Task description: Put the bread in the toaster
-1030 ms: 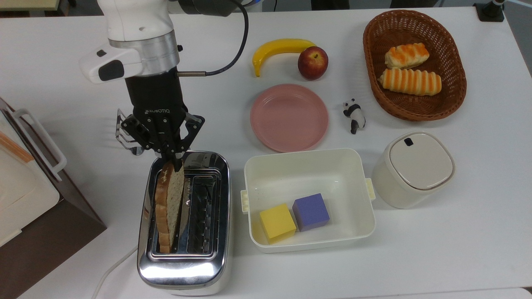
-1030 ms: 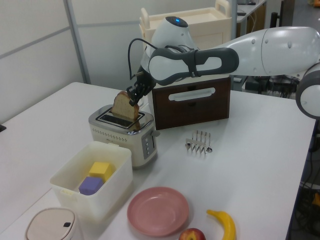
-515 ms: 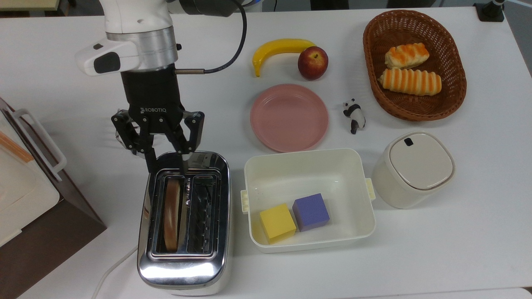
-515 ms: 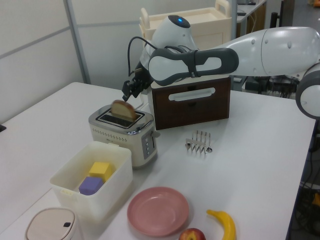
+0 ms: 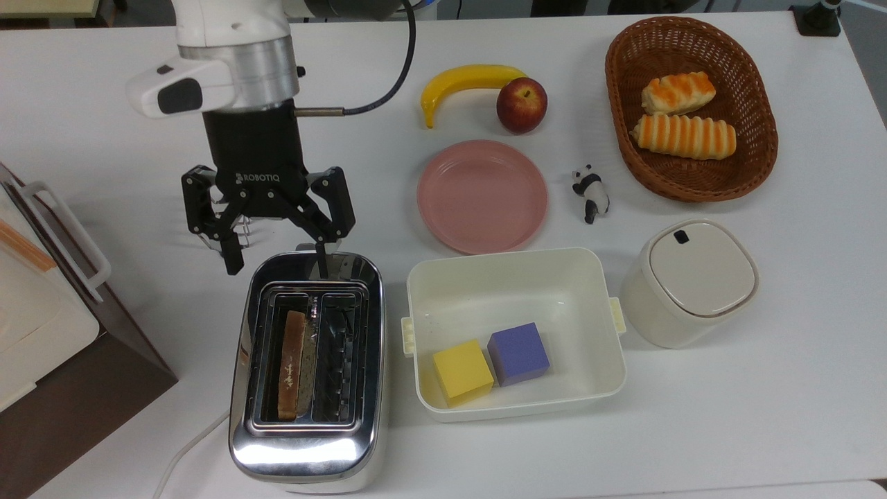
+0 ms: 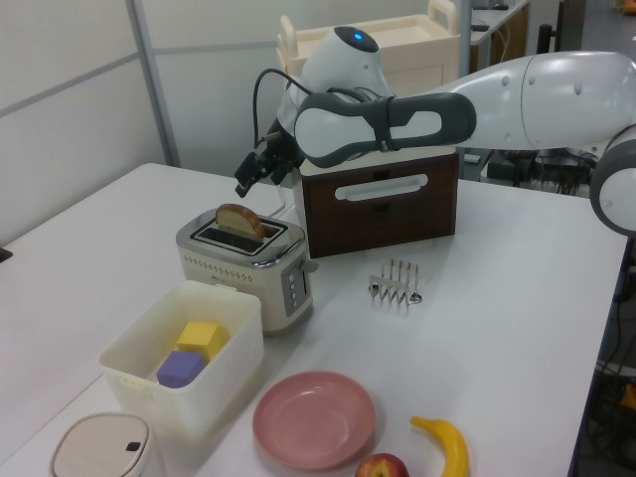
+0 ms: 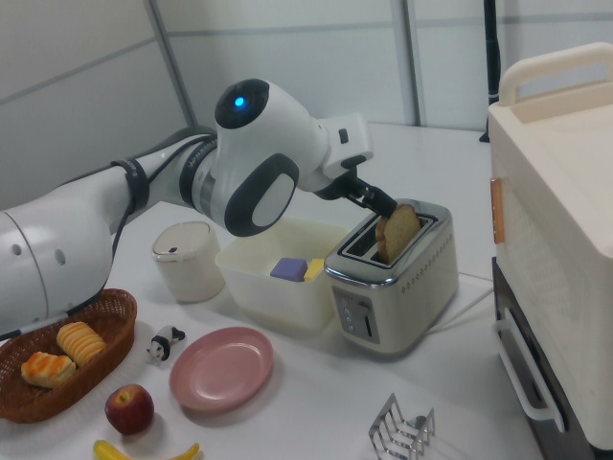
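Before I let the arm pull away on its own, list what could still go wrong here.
1. The bread stands in the toaster slot nearer the top view's left, but its top sticks out above the rim in the left view; it may not be fully seated.
2. The open end effector hangs just over the toaster's end; a low retreat could clip the chrome body or the wire rack.

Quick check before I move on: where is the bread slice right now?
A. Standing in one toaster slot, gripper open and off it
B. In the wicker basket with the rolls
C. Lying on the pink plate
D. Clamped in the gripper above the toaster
A. The bread stands in the slot on the top view's left of the toaster, its top edge poking out, while the gripper is open and not touching it.
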Available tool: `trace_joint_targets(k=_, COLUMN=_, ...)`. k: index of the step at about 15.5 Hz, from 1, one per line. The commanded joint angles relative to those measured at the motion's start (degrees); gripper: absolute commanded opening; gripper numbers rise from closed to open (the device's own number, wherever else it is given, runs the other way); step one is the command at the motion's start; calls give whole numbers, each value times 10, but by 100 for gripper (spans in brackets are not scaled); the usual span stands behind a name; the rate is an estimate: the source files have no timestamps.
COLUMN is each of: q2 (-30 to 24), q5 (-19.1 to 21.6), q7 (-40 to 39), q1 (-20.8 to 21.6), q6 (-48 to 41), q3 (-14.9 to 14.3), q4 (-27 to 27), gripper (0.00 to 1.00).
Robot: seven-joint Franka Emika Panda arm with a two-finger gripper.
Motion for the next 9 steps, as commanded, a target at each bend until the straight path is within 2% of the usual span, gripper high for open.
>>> trace_joint_targets(k=1, q2=-49, q5=-1, q7=-5, q1=0, q6=-80, q3=-7, q4=-18, gripper=100)
trace_joint_targets(k=5, q2=-80, q5=-11, q7=-9, q1=-2, q6=-198, q3=-10, q4=-15, gripper=100)
trace_joint_targets(k=9, q2=-89, q5=-52, q7=-9, q1=-1, q6=-295, q3=-8, q4=-12, gripper=100)
